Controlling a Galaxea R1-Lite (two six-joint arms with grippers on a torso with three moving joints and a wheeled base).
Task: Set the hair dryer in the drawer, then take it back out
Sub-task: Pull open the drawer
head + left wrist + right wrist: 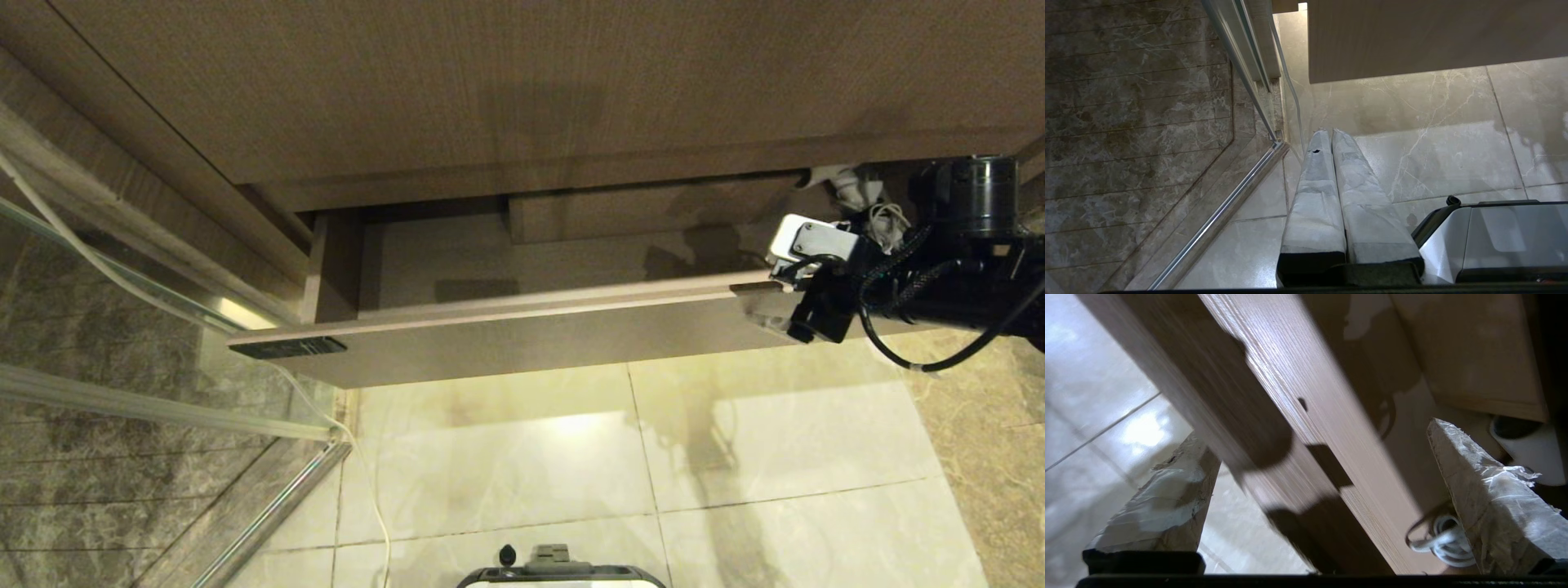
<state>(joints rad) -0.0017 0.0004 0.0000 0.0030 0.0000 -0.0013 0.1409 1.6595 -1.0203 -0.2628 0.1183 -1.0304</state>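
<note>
Fingers (1478, 490) of the right gripper (1314, 490) are standing spread wide and holding nothing, straddling the front panel of the drawer (522, 331) at its right end. Just beyond, the hair dryer (853, 192) is lying inside the drawer's right rear corner, its bundled cord (1447, 539) beside one finger. Away from this, the left gripper (1331, 134) is hanging pressed together over the tiled floor (735, 457).

The right arm (939, 278) is black, with a round black cylinder, looped black cables, braided sleeving and a white block fixed by screws. Both pincers have long tapered fingers (1327, 196) wrapped in crinkled pale tape on black mounts. The base (559, 572) is silver-grey, rimmed black.
</note>
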